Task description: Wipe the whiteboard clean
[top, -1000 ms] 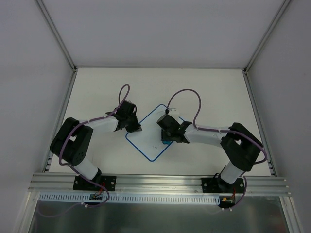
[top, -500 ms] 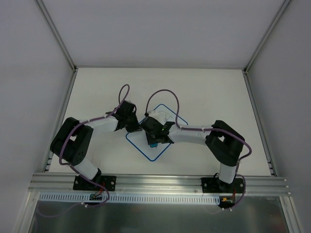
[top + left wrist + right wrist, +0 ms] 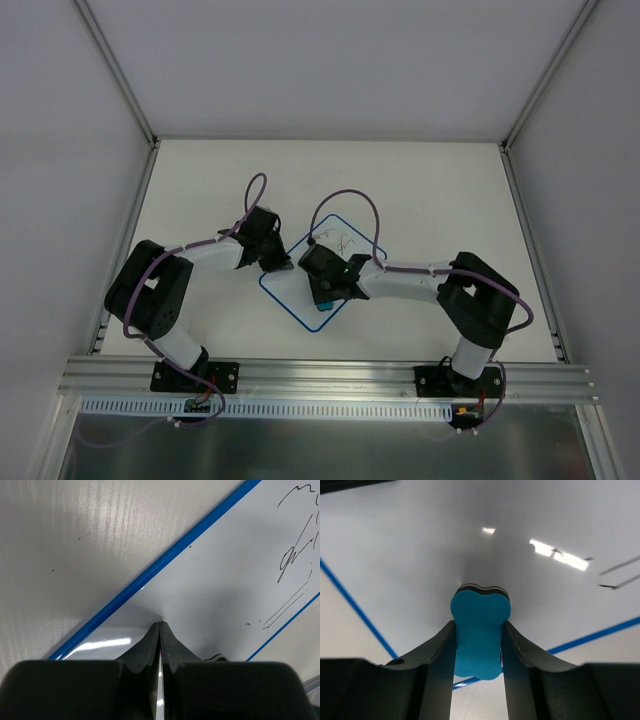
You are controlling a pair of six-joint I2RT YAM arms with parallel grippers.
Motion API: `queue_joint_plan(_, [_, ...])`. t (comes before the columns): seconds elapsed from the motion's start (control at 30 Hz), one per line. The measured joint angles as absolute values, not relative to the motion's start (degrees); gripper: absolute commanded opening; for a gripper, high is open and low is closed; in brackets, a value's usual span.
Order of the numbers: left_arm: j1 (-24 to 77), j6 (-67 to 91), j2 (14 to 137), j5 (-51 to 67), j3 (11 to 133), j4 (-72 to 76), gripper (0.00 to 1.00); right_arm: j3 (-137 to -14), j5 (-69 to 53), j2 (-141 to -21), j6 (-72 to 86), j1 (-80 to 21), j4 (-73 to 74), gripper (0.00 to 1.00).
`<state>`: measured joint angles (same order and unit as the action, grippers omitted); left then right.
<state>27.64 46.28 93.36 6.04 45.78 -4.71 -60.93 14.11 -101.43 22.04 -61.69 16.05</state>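
Toward near edge: right gripper clamped on blue eraser, eraser face down on whiteboard; left gripper closed tight, holding nothing, tips touching board just inside its blue border; board lying diamond-wise mid-table, bare tabletop all round; dark scribbles toward far corner.

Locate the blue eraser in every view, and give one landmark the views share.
Top external: blue eraser just below centre, in the right gripper, over the near corner of the whiteboard.
Left wrist: not in it.
Right wrist: centre, clamped between the fingers.
Shared landmark: the board's blue border.
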Motion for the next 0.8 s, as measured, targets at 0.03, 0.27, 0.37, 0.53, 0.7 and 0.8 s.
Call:
queue_joint_plan(0.03, [27.6,46.3,93.4,6.1,45.8,-4.7,0.00,-59.6,14.2,-100.3,22.4,-60.3,16.3,0.00])
queue_joint_plan(0.27, [27.6,46.3,93.5,6.3,45.9,-4.5,0.00,-56.5,14.2,-97.5,24.9,-53.7,16.6,0.00])
queue_joint_plan(0.37, [27.6,46.2,93.5,6.4,45.9,-4.5,0.00,-56.8,14.6,-97.7,24.7,-54.1,16.9,0.00])
queue_joint_plan(0.53, [27.6,46.1,93.5,6.5,45.9,-4.4,0.00,-61.3,16.6,-101.2,23.0,-58.0,19.6,0.00])
queue_joint_plan(0.7, [27.6,46.0,93.5,6.5,45.9,-4.4,0.00,-66.9,16.0,-105.6,20.9,-63.7,20.0,0.00])
queue_joint_plan(0.8, [27.6,46.0,93.5,6.5,45.9,-4.4,0.00,-67.4,15.8,-106.0,20.0,-65.4,20.1,0.00])
